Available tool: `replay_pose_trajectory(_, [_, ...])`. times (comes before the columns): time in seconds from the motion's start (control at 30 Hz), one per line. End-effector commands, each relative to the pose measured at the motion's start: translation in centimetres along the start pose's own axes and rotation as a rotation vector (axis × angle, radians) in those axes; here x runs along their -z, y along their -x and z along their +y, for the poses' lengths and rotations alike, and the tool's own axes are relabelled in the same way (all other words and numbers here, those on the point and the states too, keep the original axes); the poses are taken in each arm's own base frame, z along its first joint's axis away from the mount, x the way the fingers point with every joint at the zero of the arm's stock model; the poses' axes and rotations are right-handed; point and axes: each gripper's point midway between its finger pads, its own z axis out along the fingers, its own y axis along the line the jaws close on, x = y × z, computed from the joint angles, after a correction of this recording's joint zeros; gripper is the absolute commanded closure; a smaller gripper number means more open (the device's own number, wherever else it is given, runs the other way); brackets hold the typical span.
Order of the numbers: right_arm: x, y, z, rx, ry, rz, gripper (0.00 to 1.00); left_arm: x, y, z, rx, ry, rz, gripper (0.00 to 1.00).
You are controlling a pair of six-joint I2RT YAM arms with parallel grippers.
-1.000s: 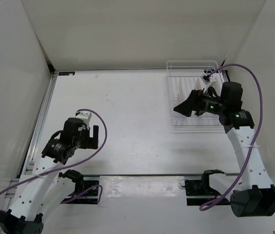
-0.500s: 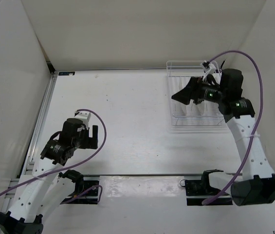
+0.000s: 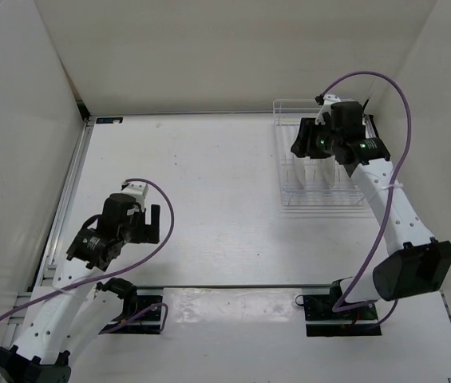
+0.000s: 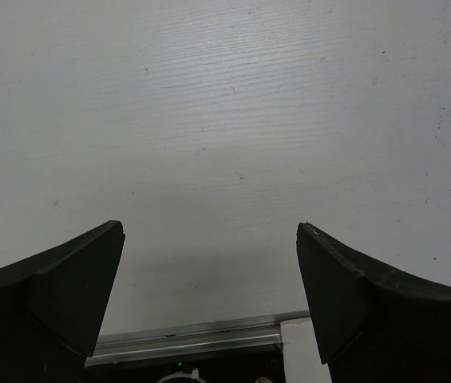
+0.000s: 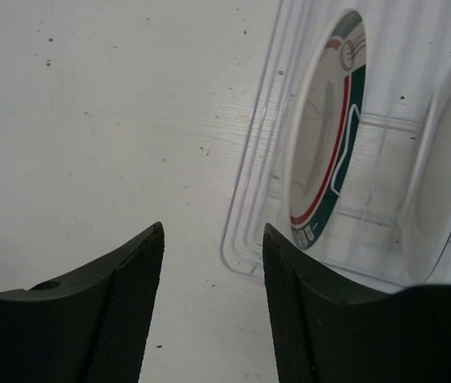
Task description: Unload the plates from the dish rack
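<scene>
The right gripper (image 5: 213, 230) is hovering with its jaws apart and nothing between them, just outside the left rim of the dish rack (image 5: 245, 209), which is sitting in the far right corner of the table (image 5: 89, 120). Two plates are standing on edge inside it: the green-and-red banded plate (image 5: 325, 136) nearest the fingers, and a plainer white plate (image 5: 441, 175) beside it. The rack's wires appear to be keeping them upright and apart, which leaves each rim free to pinch. The gripper is probably lining up so its fingers can straddle the banded plate's edge. The left gripper (image 4: 209, 227) is waiting wide open and empty over bare table near the near left edge, likely out of the way. A small pale mark on the band is showing, too small to read.
</scene>
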Motion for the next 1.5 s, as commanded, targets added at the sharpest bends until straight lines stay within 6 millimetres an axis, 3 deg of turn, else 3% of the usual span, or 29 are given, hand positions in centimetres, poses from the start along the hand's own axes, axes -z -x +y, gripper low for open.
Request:
replay_pose_trajectory(0.0, [-0.8, 1.8, -1.6, 0.032, -0.089, -0.031, 0.44, 0.7, 1.1, 0.3, 0.012, 0.014, -0.046, 0.0])
replay_pose_trajectory(0.27, [-3.3, 2.2, -2.6, 0.042, -0.128, 0.014, 0.46, 0.5, 0.9, 0.3, 0.007, 0.02, -0.027, 0.0])
replay_pose_trajectory(0.63, [-6.7, 0.9, -4.7, 0.05, -0.199, 0.102, 0.62, 0.5, 0.9, 0.5, 0.009, 0.029, -0.029, 0.0])
replay_pose_trajectory(0.87, [-7.8, 0.4, -5.0, 0.043, -0.197, 0.124, 0.68, 0.5, 0.9, 0.5, 0.009, 0.028, -0.027, 0.0])
replay_pose_trajectory(1.2, [-9.3, 0.7, -5.3, 0.05, -0.196, 0.145, 0.86, 0.5, 0.9, 0.4, 0.006, 0.024, -0.024, 0.0])
replay_pose_trajectory(1.47, [-9.1, 0.8, -5.2, 0.046, -0.199, 0.152, 0.95, 0.5, 0.9, 0.4, 0.007, 0.027, -0.022, 0.0])
